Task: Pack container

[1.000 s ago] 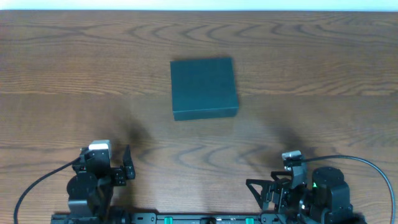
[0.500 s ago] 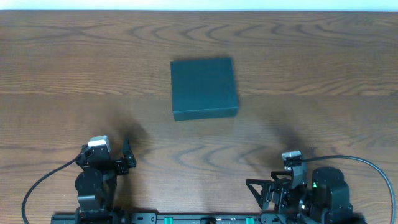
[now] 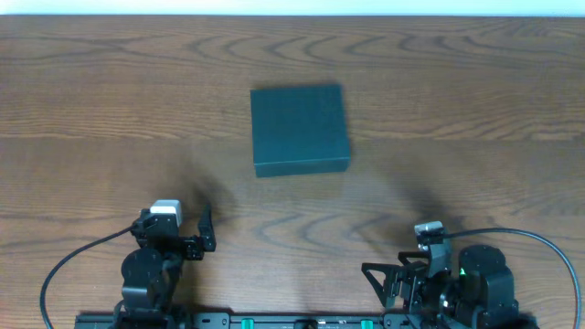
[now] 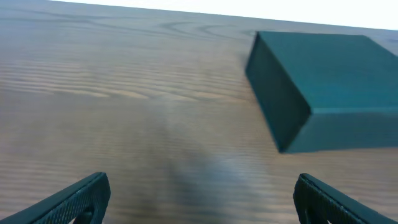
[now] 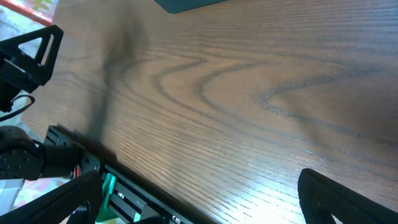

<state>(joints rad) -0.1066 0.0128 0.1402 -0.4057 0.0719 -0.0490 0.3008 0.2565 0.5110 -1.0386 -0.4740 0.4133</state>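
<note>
A dark green-black matte square box (image 3: 300, 128) lies closed on the brown wooden worktop (image 3: 475, 110). Well apart from the box, the left jaws and right jaws both gape wide, holding nothing.

L gripper (image 4: 202, 190), R gripper (image 5: 199, 185): jaws wide open, arms folded low.

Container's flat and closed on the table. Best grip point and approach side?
Probably the near top edge of the container, where top face meets front wall, approached from the robot's side by the nearer, open left gripper. It lies flat and closed, looking too broad to span. No lid seam shows, so the flap side is unconfirmed.
</note>
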